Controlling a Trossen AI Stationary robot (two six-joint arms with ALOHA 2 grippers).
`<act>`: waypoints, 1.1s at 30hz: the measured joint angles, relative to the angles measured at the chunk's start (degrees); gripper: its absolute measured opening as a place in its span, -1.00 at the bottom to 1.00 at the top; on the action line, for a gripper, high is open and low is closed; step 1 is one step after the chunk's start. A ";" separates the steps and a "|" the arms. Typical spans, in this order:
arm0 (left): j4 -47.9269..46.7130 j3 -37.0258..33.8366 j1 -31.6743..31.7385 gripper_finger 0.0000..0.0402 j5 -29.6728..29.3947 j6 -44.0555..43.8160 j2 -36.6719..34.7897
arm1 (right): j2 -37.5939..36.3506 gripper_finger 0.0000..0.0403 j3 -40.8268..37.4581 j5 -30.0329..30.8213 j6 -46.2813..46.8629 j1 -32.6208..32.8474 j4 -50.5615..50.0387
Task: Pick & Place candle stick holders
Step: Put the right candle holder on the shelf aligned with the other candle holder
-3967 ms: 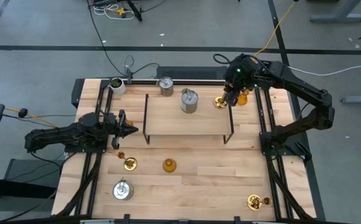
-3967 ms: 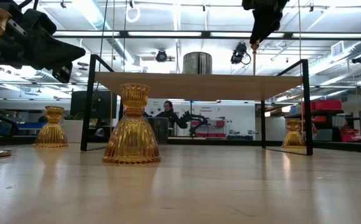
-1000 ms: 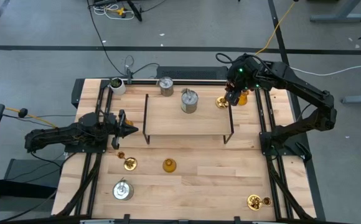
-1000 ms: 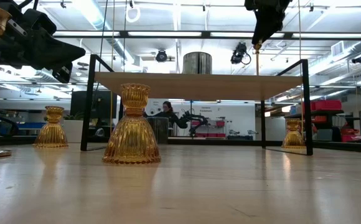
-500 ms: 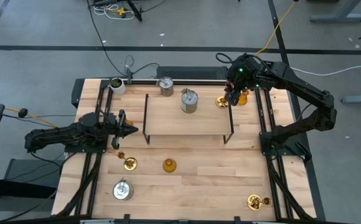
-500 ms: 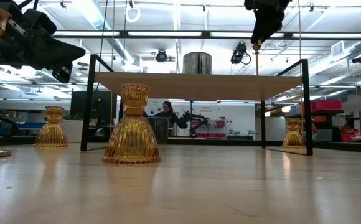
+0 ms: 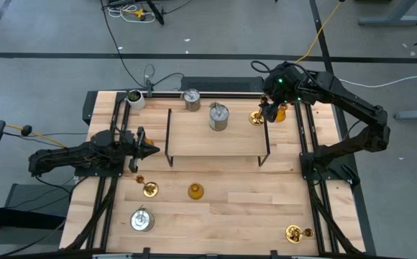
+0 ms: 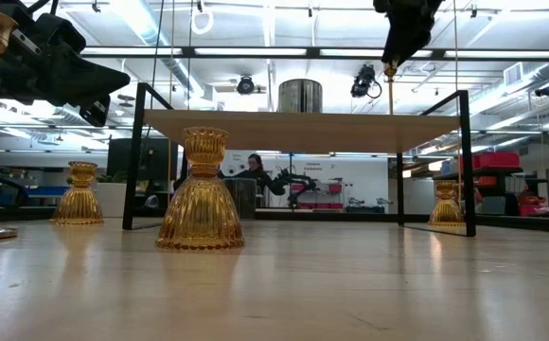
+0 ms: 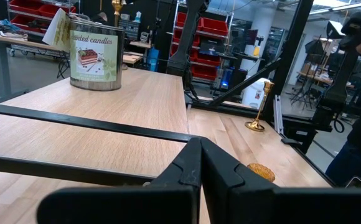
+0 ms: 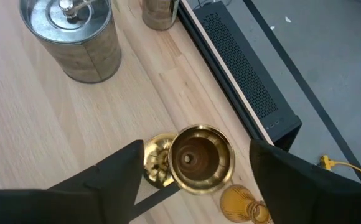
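Note:
A gold brass holder (image 10: pixel 199 160) stands upright on its flared base at the far right corner of the wooden rack's top (image 7: pixel 194 137). My right gripper (image 10: pixel 196 146) hovers over it, pointing steeply down, open, one finger on each side of its cup and clear of it. In the low view its thin stem (image 8: pixel 388 90) rises right under that gripper (image 8: pixel 402 33). A silver can holder (image 7: pixel 219 116) also stands on the rack. My left gripper (image 7: pixel 147 150) waits shut at the table's left, level with the rack's left side.
An amber holder (image 7: pixel 281 111) stands on the table just right of my right gripper. A second silver can (image 7: pixel 191 99) and a whitish cup (image 7: pixel 135 98) sit at the far edge. Near the front are gold holders (image 7: pixel 149 188) (image 7: pixel 295 232), an amber one (image 7: pixel 195 191) and a silver can (image 7: pixel 141 219).
My right gripper has opened over the rack's far right corner and let go of the gold brass holder, which stays standing upright on the rack. The arm itself has kept its place.

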 joint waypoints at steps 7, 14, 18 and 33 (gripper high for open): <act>0.00 0.02 0.00 -0.96 0.00 0.00 0.00 | -2.04 0.63 0.00 0.03 0.00 0.00 -0.28; 0.00 0.01 0.00 -0.96 0.00 0.00 -0.01 | -4.53 0.73 0.00 0.09 0.35 0.00 -1.64; 0.00 0.01 0.00 -0.96 0.00 0.00 0.01 | -6.04 0.75 0.00 0.20 0.76 0.00 -2.61; 0.00 0.00 0.00 -0.96 0.00 0.00 0.01 | -7.38 0.75 -0.62 0.22 3.52 -5.03 -8.96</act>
